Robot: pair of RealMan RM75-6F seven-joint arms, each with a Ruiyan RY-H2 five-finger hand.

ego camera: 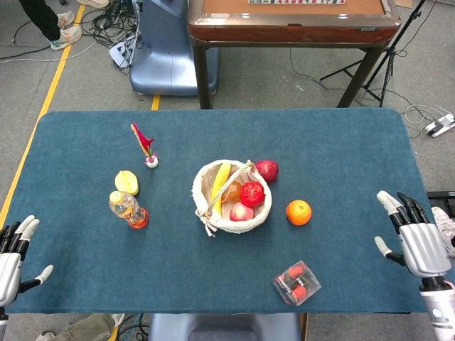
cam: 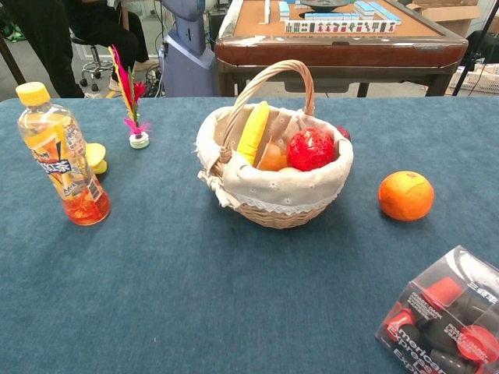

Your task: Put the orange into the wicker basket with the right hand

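Note:
The orange [ego camera: 298, 212] [cam: 405, 195] lies on the blue table, a short way right of the wicker basket [ego camera: 205, 205] [cam: 270, 204]. The cloth-lined basket holds a banana, a red fruit and other fruit. My right hand [ego camera: 416, 241] hovers open over the table's right edge, well to the right of the orange, fingers spread and holding nothing. My left hand [ego camera: 12, 256] is open at the front left corner, far from both. Neither hand shows in the chest view.
A drink bottle [ego camera: 127, 209] and a yellow fruit [ego camera: 126, 182] sit left of the basket, with a feathered shuttlecock [ego camera: 145, 144] behind them. A red fruit [ego camera: 267, 170] lies just behind the basket. A clear box of red-capped items [ego camera: 296, 282] sits near the front edge.

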